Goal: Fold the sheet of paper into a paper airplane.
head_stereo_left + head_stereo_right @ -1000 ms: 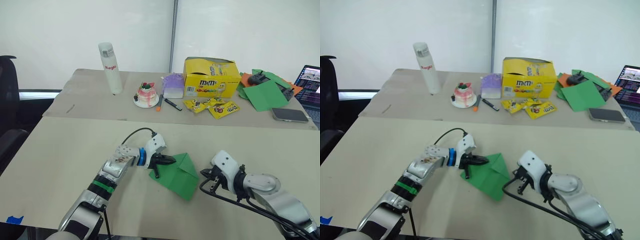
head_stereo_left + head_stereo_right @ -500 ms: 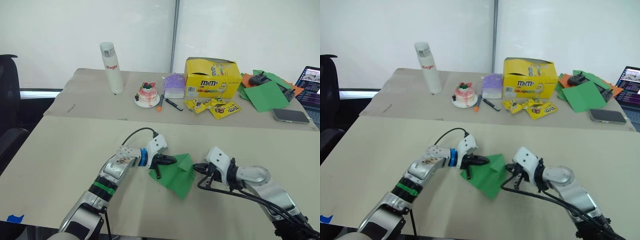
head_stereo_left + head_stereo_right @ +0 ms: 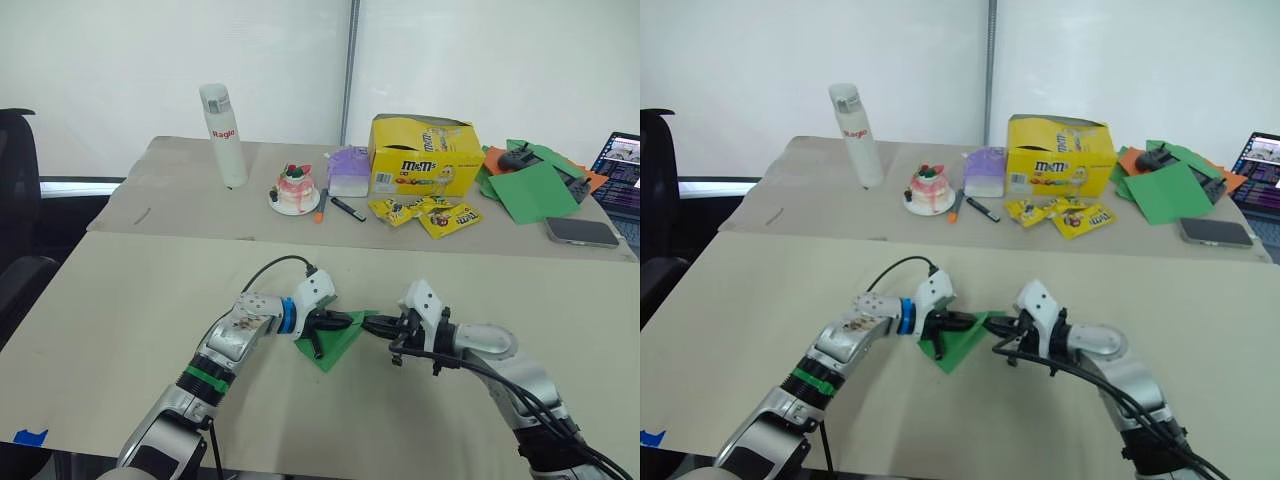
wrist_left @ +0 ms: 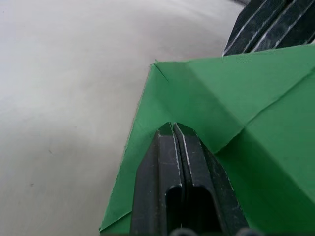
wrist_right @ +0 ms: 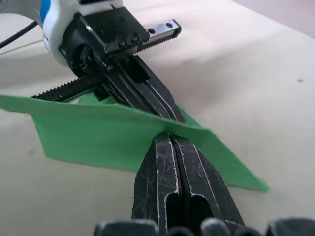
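One thin bright green sheet of paper (image 3: 335,338), creased into a pointed wedge, on the near beige counter (image 3: 120,300), pressed down by the left hand while the right hand pushes its right flap over. Left hand (image 4: 178,129) clenched on the paper's far-left part, both black fingers pressed together over a folded flap. Right hand (image 5: 172,139) closed and pushing against the raised right edge of the same paper, fingers tight together, that edge lifted off the counter and standing almost upright. Tips of the two hands close to each other, nearly meeting across the fold.

On the far counter (image 3: 170,160), well apart from the hands:
- one tall white bottle with red lettering (image 3: 222,136), upright
- one small pink and white cake on a white plate (image 3: 295,189)
- one orange marker (image 3: 318,207) and one black marker (image 3: 346,209) beside the plate
- one small pale purple packet (image 3: 348,172)
- one open yellow cardboard candy box (image 3: 423,155)
- a cluster of small yellow candy bags (image 3: 425,214) in front of the box; count hard to tell, about four
- a pile of larger flat green sheets (image 3: 530,188) with orange paper (image 3: 492,157) under it
- one dark phone (image 3: 580,231), lying flat
- one open laptop (image 3: 622,172) at the right edge

One black chair (image 3: 18,200) at the far left
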Controlling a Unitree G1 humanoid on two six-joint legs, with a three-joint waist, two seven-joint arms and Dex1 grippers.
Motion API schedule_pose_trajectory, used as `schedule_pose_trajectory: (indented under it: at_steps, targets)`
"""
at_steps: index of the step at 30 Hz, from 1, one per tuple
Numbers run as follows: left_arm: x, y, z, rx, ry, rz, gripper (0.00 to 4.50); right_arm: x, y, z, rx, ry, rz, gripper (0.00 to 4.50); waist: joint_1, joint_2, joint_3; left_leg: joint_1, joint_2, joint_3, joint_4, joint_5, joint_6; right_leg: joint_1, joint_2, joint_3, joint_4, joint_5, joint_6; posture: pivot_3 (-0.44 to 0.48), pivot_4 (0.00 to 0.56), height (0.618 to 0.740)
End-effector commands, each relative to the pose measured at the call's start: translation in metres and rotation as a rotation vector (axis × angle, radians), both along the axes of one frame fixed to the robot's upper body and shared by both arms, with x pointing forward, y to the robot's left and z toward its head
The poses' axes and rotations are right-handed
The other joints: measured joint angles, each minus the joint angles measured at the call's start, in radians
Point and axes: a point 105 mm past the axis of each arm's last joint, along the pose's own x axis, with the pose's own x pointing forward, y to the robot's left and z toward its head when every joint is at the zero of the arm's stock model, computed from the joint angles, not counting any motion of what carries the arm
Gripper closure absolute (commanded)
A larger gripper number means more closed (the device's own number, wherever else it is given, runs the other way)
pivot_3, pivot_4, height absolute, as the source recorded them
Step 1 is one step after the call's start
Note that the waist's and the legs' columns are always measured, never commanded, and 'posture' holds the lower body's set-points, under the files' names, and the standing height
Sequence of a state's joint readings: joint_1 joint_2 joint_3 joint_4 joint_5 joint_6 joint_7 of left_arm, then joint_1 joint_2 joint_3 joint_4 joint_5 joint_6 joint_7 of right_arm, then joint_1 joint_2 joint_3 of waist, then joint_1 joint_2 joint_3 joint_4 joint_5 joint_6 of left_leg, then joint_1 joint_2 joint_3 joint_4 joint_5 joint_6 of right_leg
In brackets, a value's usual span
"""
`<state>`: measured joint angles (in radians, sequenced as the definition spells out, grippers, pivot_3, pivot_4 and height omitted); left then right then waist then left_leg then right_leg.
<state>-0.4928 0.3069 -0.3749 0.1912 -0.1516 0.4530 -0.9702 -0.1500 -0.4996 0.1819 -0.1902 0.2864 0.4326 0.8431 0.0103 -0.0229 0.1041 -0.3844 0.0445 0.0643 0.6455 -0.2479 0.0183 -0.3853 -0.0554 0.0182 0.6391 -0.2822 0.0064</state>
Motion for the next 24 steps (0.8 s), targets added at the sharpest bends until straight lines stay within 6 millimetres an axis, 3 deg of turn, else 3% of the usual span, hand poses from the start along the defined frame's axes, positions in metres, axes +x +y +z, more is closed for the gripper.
schedule_pose_trajectory:
  at_steps: [1,6,18,21,24]
  targets:
    - [-0.006,0.006,-0.018,0.059,0.047,0.009,4.45,0.007,0.002,0.0,-0.01,-0.016,-0.025,4.5,-0.001,0.0,0.0,0.0,0.0,0.0,0.0,0.0,0.0,0.0,0.0,0.0,0.0,0.0,0.0,0.0,0.15,0.722]
    - [-0.006,0.012,-0.007,0.027,0.038,-0.026,4.45,0.016,0.002,-0.008,-0.033,-0.01,-0.06,4.5,-0.004,0.0,0.0,0.0,0.0,0.0,0.0,0.0,0.0,0.0,0.0,0.0,0.001,0.0,0.0,0.0,0.15,0.722]
    - [0.028,0.063,0.017,0.048,-0.032,0.063,4.45,0.021,0.007,-0.021,-0.088,0.011,-0.046,4.5,-0.014,0.0,0.0,0.0,0.001,0.0,0.0,0.0,0.0,-0.001,0.002,0.0,0.001,0.0,0.0,0.0,0.15,0.722]
    - [0.034,0.061,0.034,-0.039,-0.055,0.085,4.45,0.015,0.014,-0.025,-0.087,0.02,-0.025,4.5,-0.014,0.0,0.0,0.0,0.002,0.0,0.0,0.0,0.0,-0.001,0.001,0.0,0.002,0.0,0.0,0.0,0.15,0.722]
    - [0.026,0.046,0.058,-0.184,-0.058,0.021,4.45,0.008,0.022,-0.033,-0.105,0.032,0.002,4.5,-0.014,0.0,0.0,0.0,0.002,0.0,0.0,0.0,0.0,-0.001,0.001,0.0,0.002,0.0,0.0,0.0,0.15,0.722]
